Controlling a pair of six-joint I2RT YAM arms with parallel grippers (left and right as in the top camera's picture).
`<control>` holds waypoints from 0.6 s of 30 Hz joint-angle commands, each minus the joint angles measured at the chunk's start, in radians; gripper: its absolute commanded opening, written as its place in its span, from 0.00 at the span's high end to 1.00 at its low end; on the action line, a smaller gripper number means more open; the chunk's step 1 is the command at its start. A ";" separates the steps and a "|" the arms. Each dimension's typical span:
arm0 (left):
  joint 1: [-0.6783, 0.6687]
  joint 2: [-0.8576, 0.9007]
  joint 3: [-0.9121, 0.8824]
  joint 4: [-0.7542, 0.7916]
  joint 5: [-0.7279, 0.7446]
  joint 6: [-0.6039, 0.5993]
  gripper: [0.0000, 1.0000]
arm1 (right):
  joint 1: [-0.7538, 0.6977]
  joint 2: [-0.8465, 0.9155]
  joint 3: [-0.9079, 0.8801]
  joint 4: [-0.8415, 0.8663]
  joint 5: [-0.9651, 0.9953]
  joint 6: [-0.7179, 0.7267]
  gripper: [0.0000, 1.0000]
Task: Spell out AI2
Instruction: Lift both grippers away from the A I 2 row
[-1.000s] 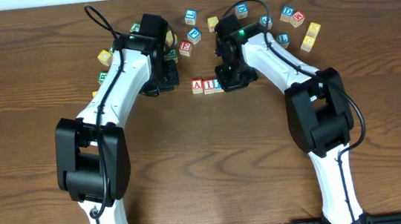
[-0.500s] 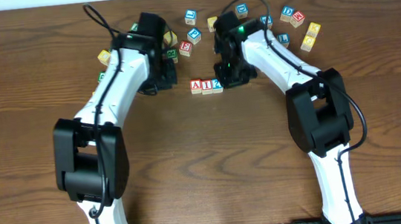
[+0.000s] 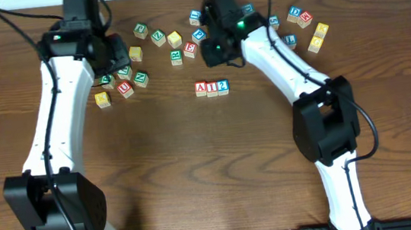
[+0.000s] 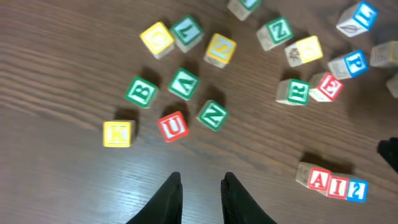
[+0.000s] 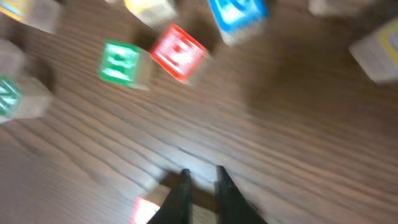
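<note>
The three cubes stand side by side in a row mid-table: red A [image 3: 201, 89], red I [image 3: 212, 88], blue 2 [image 3: 222, 86]. The left wrist view shows the row at lower right: A [image 4: 318, 180], I [image 4: 336, 185], 2 [image 4: 356, 190]. My left gripper [image 3: 117, 61] [image 4: 201, 180] hovers far left of the row, above the loose cubes, its fingers close together and empty. My right gripper [image 3: 218, 52] [image 5: 201, 174] hangs behind the row, fingers nearly together with nothing between them. A blurred red-faced cube [image 5: 144, 210] shows just below it.
Loose cubes lie at the left: green B [image 4: 140, 92], green N [image 4: 211, 114], red U [image 4: 173, 126], yellow K [image 4: 117, 134]. More cubes sit along the back [image 3: 174, 39] and at back right [image 3: 303, 16], with yellow ones [image 3: 318, 37] nearby.
Both grippers have drawn away from the row. The left arm swung left and back over the loose cubes. The right gripper pulled back from the 2 cube, leaving the row uncovered.
</note>
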 commanded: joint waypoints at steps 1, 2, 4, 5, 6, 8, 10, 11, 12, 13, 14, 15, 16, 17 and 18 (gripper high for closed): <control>0.011 0.007 0.010 -0.026 -0.017 0.016 0.78 | 0.057 -0.015 0.012 0.041 0.087 0.062 0.99; 0.011 0.007 0.010 -0.032 -0.017 0.016 0.78 | 0.069 -0.010 0.010 0.055 0.114 0.085 0.99; 0.010 0.007 0.008 -0.040 -0.018 0.016 0.78 | 0.085 -0.004 0.002 0.072 0.128 0.113 0.99; 0.011 0.007 0.005 -0.041 -0.018 0.016 0.78 | 0.092 0.002 -0.002 0.076 0.129 0.128 0.99; 0.011 0.007 0.002 -0.042 -0.019 0.016 0.78 | 0.097 0.007 -0.003 0.077 0.129 0.140 0.99; 0.011 0.009 -0.002 -0.045 -0.021 0.012 0.78 | 0.106 0.026 -0.003 0.074 0.128 0.165 0.99; 0.011 0.010 -0.002 -0.044 -0.021 0.012 0.78 | 0.111 0.039 -0.003 0.068 0.127 0.173 0.99; 0.011 0.010 -0.002 -0.043 -0.021 0.012 0.78 | 0.114 0.046 -0.003 0.064 0.128 0.174 0.99; 0.012 0.010 -0.002 -0.042 -0.022 0.012 0.78 | 0.114 0.047 -0.004 0.061 0.128 0.174 0.99; 0.011 0.010 -0.002 -0.041 -0.024 0.011 0.78 | 0.115 0.052 -0.006 0.062 0.128 0.175 0.99; 0.012 0.010 -0.002 -0.041 -0.025 0.012 0.78 | 0.114 0.054 -0.006 0.061 0.129 0.181 0.99; 0.013 0.010 -0.002 -0.040 -0.025 0.012 0.78 | 0.114 0.056 -0.006 0.062 0.128 0.181 0.99; 0.013 0.010 -0.002 -0.040 -0.025 0.012 0.78 | 0.114 0.060 -0.007 0.063 0.129 0.182 0.99; 0.013 0.010 -0.002 -0.040 -0.025 0.012 0.78 | 0.114 0.061 -0.007 0.062 0.135 0.188 0.99; 0.013 0.011 -0.002 -0.040 -0.025 0.012 0.78 | 0.114 0.066 -0.008 0.061 0.145 0.198 0.99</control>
